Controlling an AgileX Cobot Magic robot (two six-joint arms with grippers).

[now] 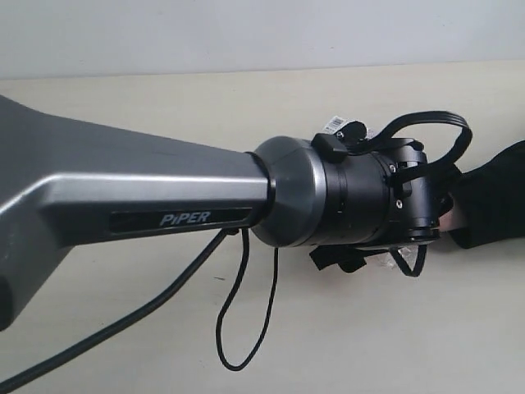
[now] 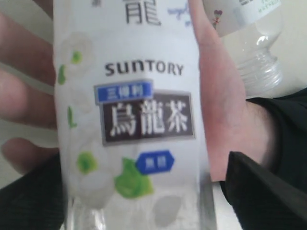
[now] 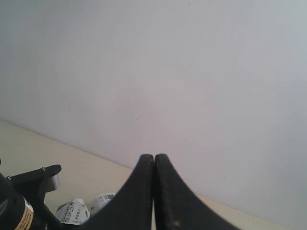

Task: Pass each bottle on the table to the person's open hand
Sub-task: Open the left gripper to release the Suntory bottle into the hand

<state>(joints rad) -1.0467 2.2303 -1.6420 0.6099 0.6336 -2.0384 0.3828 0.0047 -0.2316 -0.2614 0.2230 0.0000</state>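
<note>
Bottle (image 2: pixel 136 124): clear plastic, smooth white label

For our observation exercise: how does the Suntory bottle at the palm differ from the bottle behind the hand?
The Suntory bottle fills the view, against the person's open hand; the bottle behind sits on the table, off the palm. The Suntory bottle shows its white label with green marks; the bottle behind shows mostly bare ridged plastic. Both are clear plastic.
</note>
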